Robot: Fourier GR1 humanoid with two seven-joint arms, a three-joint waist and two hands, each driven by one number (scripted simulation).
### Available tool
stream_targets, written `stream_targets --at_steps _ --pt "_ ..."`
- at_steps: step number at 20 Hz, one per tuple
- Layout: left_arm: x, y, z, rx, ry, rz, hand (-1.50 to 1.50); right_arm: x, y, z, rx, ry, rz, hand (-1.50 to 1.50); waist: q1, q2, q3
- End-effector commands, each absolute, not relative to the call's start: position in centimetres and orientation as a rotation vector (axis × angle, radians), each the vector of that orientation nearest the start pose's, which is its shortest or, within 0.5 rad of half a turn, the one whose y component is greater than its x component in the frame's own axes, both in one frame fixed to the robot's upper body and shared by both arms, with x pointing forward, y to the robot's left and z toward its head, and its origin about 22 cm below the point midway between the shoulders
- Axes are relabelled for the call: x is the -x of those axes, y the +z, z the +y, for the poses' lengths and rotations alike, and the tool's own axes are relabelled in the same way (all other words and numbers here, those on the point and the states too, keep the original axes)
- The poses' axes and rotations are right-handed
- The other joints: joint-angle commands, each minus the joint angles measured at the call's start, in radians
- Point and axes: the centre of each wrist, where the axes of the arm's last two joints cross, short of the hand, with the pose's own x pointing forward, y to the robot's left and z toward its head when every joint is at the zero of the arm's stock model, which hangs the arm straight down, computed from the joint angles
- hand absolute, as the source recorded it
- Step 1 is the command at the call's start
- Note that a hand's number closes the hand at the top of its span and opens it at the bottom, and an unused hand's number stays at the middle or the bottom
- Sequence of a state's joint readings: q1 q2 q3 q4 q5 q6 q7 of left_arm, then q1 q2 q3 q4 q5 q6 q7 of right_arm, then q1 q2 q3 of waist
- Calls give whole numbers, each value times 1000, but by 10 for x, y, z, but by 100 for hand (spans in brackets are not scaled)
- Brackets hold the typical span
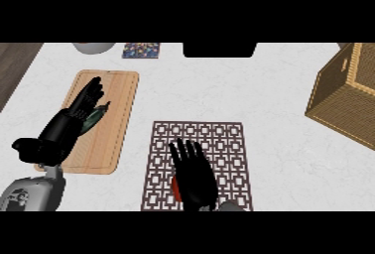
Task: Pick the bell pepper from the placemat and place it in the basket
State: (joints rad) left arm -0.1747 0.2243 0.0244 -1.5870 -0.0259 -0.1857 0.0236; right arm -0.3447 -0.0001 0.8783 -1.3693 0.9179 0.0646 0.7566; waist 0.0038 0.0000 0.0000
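Barely begun, with right hand (195, 173) spread open over pepper (176, 190) on placemat (219, 139), left hand (79, 113) open over board (121, 99), lift and carry to basket (343, 94) yet to do.

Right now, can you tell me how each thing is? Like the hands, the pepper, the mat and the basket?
Right hand: open, fingers straight, over the pepper.
Pepper: mostly hidden under that hand, over the mat; a red edge shows.
Mat: flat on the counter.
Left hand: open, over the cutting board.
Cutting board: flat on the counter.
Basket: upright at the right; inside cannot be seen.
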Motion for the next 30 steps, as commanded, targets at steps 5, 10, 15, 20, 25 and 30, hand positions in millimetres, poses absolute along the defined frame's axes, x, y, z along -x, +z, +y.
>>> stream_targets --at_steps 5,10,15,20,25,30 --pt "-290 78 257 -31 -378 -1705 0 -233 -17 -16 624 1423 -1121 -150 7 2 0" --pt "-287 51 252 -51 -385 -1691 0 -211 -32 -14 587 1536 -1082 150 2 1 0" --pt "-285 62 250 -34 -380 -1689 0 -218 -29 -9 623 1532 -1127 150 3 1 0" --pt "-276 65 269 -49 -376 -1693 0 -198 -36 -19 655 1657 -1195 150 -3 -1 0" --pt "-275 67 272 -36 -370 -1678 0 -243 -19 -67 819 1365 -1130 150 -10 -4 0" --pt "-276 49 278 -65 -363 -1669 0 -273 -8 -154 956 1062 -1060 150 -27 -1 0"
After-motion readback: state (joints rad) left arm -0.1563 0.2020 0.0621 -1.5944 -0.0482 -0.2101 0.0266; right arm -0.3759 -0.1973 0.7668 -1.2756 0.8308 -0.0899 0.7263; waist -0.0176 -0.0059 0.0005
